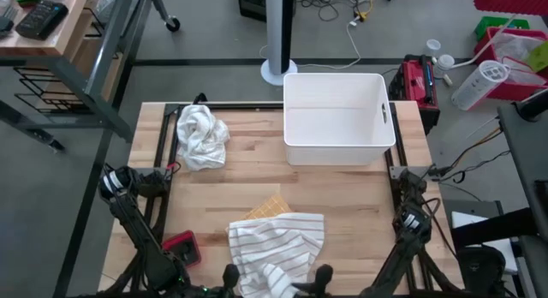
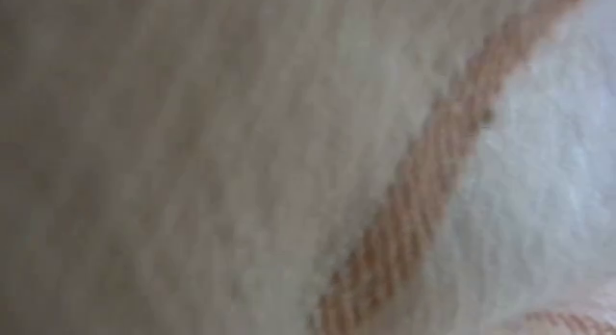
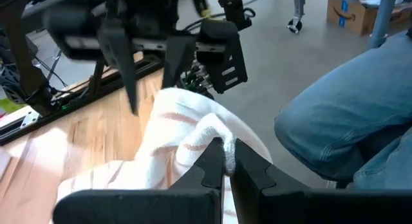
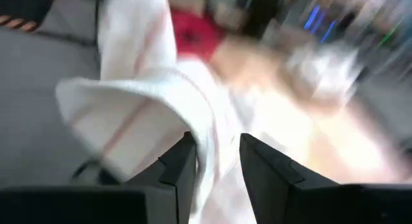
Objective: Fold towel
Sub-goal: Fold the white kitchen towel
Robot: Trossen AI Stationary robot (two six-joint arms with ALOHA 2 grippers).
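The desk (image 1: 342,204) carries a white bin (image 1: 336,118) at the far side, showing nothing inside. The striped towel (image 1: 278,247) lies bunched at the near edge, between both arms, its long axis running near to far. Left gripper (image 3: 223,161): jaws clamped on a towel fold. Right gripper (image 4: 217,161): jaws apart, straddling the towel's edge.

Wooden table (image 1: 342,204), striped towel (image 1: 278,238), crumpled white cloth (image 1: 201,135), white bin (image 1: 336,118), red object (image 1: 181,245)
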